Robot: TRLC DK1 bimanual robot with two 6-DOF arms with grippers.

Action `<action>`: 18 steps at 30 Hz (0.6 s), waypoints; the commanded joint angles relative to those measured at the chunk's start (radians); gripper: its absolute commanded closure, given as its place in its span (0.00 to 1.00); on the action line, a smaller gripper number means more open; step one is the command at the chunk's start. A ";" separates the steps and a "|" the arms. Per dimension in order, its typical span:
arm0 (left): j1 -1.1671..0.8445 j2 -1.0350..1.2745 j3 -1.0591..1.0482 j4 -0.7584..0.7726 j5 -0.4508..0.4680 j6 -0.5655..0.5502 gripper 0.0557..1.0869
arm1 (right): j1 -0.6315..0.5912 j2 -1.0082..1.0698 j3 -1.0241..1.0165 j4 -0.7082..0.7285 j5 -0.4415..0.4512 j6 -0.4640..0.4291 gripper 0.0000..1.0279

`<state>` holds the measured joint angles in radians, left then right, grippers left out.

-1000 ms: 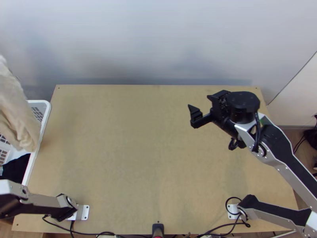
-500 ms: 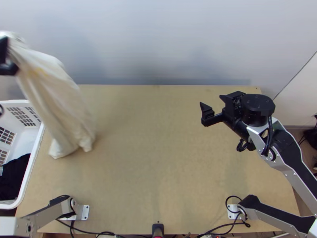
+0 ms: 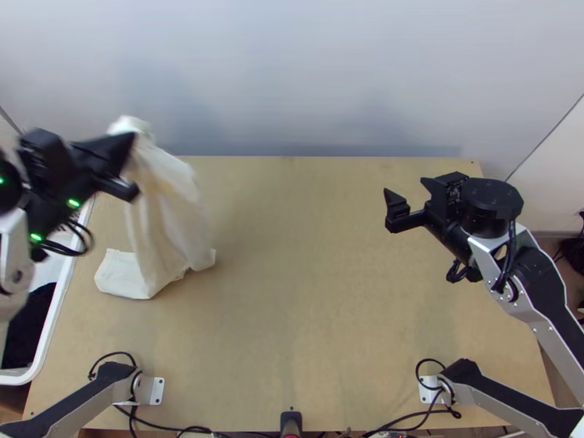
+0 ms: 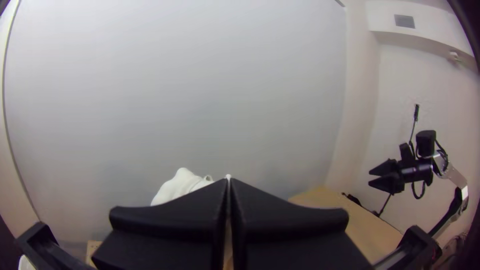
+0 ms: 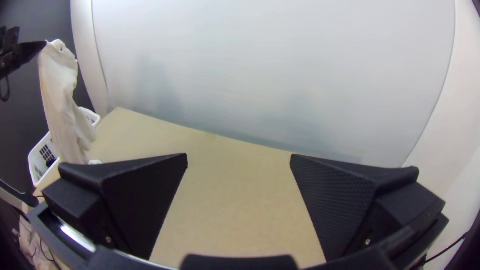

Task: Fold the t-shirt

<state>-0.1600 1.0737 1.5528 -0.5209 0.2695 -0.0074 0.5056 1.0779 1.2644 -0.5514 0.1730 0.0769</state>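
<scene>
My left gripper (image 3: 131, 164) is shut on the top of the cream t-shirt (image 3: 171, 219), which hangs bunched over the table's left part, its lower end resting on the wood. In the left wrist view the fingers of the left gripper (image 4: 228, 200) meet, with white cloth (image 4: 179, 186) behind them. My right gripper (image 3: 393, 212) is held above the table's right side. Its fingers stand wide apart in the right wrist view, where the right gripper (image 5: 239, 162) has nothing between them and the hanging shirt (image 5: 62, 100) is far off to one side.
A white basket (image 3: 55, 306) with dark cloth (image 3: 28, 321) in it stands at the table's left edge, partly under the left arm. Bare wood of the table (image 3: 292, 277) spreads across the middle. Cables run along the near edge by the arms' bases.
My left gripper has carried the shirt from over the basket rightward over the table and lowered it, so its lower end now lies on the wood. The right gripper has moved slightly to the right.
</scene>
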 commanded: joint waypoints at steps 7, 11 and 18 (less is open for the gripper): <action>-0.552 0.042 -0.154 0.121 -0.214 0.011 0.96 | -0.116 -0.133 -0.120 0.013 0.000 0.017 0.07; -0.645 0.098 -0.175 0.191 -0.217 0.027 0.96 | -0.150 -0.185 -0.169 0.016 0.000 0.020 0.07; -0.713 0.269 -0.178 0.334 -0.216 0.017 0.96 | -0.231 -0.273 -0.257 0.030 -0.001 0.046 0.07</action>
<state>-0.7731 1.2079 1.3853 -0.2996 0.0643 0.0128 0.3477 0.8829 1.0847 -0.5312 0.1726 0.1001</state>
